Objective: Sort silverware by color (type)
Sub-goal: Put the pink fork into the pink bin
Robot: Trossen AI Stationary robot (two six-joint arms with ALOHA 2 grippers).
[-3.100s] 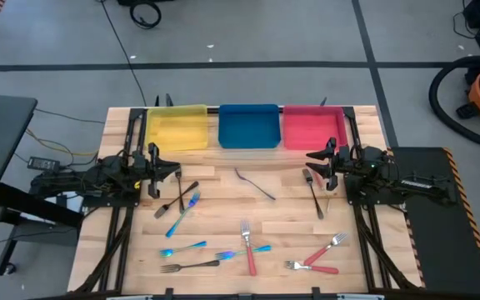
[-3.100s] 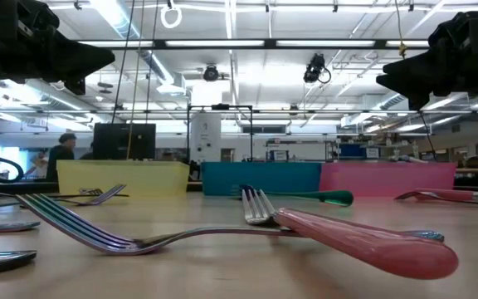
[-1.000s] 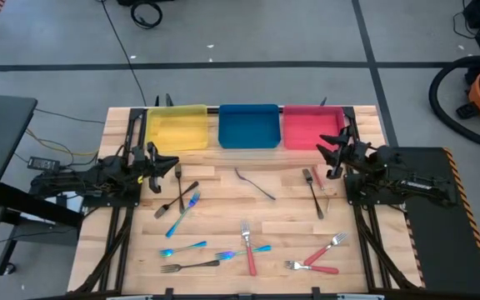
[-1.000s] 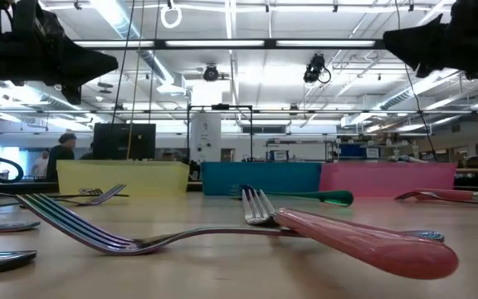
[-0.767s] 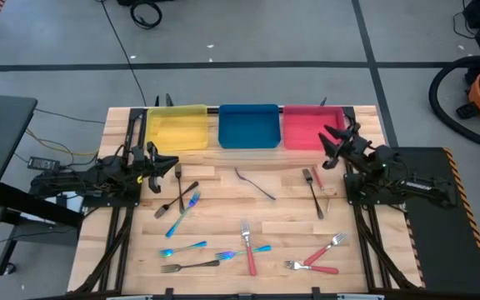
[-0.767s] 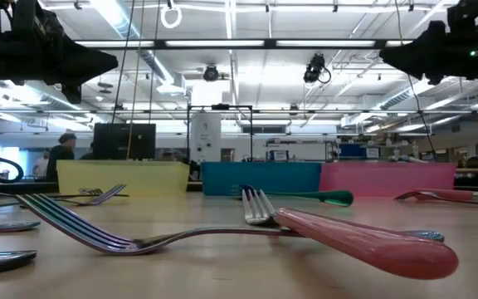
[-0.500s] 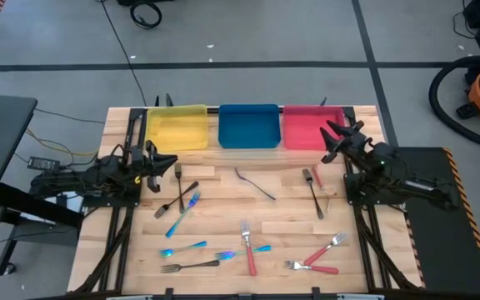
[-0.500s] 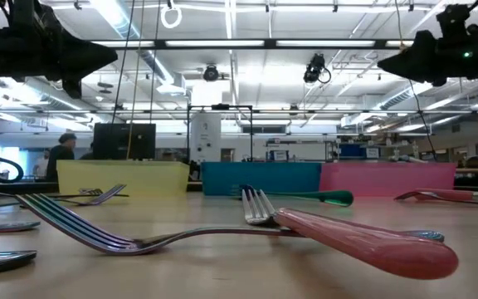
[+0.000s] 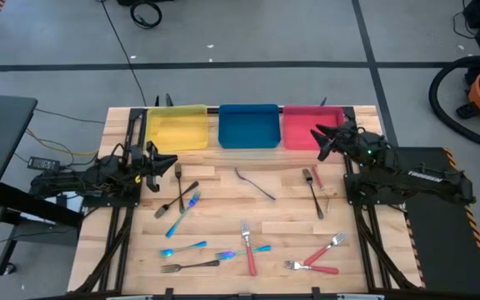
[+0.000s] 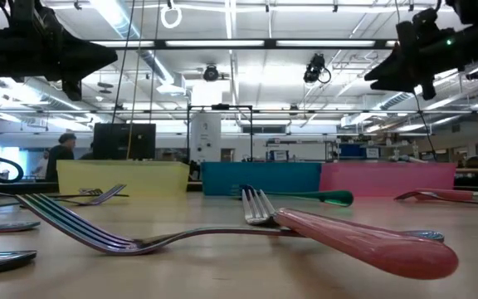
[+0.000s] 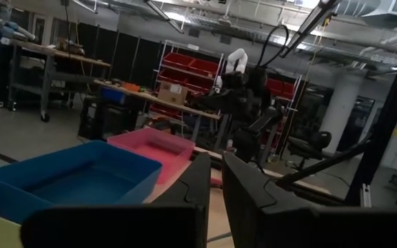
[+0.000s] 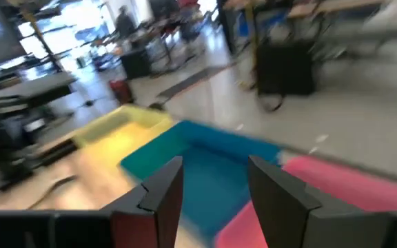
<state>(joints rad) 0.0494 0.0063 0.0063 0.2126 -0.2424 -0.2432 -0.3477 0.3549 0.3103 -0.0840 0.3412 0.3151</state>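
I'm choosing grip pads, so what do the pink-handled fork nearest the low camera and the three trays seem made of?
Pink-handled fork: silvery metal tines, and a glossy handle with highlights, probably plastic. Yellow tray, blue tray and red tray: evenly coloured, smooth, slightly translucent walls, likely moulded plastic.

high: straight down | low: tabletop level | both see trays point(image 9: 248, 125)

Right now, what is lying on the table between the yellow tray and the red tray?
The blue tray sits between the yellow tray and the red tray, the three side by side along the table's far edge. The high view shows it best.
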